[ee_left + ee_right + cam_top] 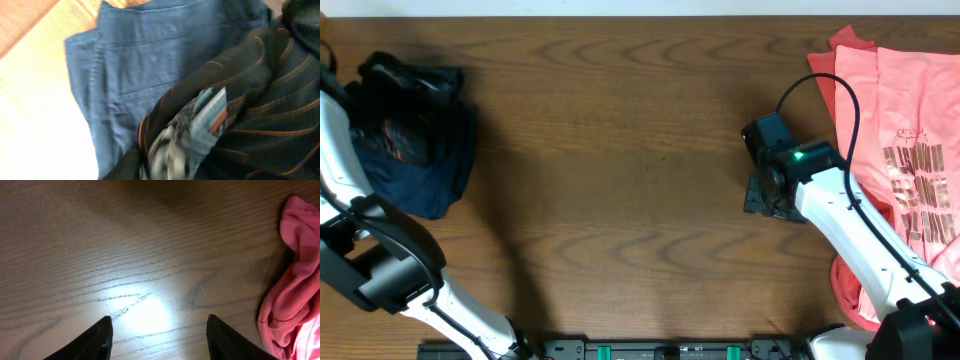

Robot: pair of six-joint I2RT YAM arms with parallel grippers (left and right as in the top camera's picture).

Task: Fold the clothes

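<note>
At the near side of the table point(620, 150), the right end effector point(158, 319) is held low over bare wood with its fingers spread apart and nothing between them. It appears to be parked just beside the coral-pink T-shirts point(905, 120), probably so that it is ready while the work goes on elsewhere. A rumpled edge of pink cloth is seen at the right of the right wrist view, close to the fingers but not touched by them. The shirts are laid flat along the right edge of the table, unfolded.

Farther off, at the far left corner, the left arm point(340, 150) is reached out to a dark heap. There the black jersey point(270, 100) is bunched on top of the navy garment point(145, 55). The fingers of the left end effector cannot be made out in any view, so whether it is apart or closed cannot be told. No fold is judged to be made yet.
</note>
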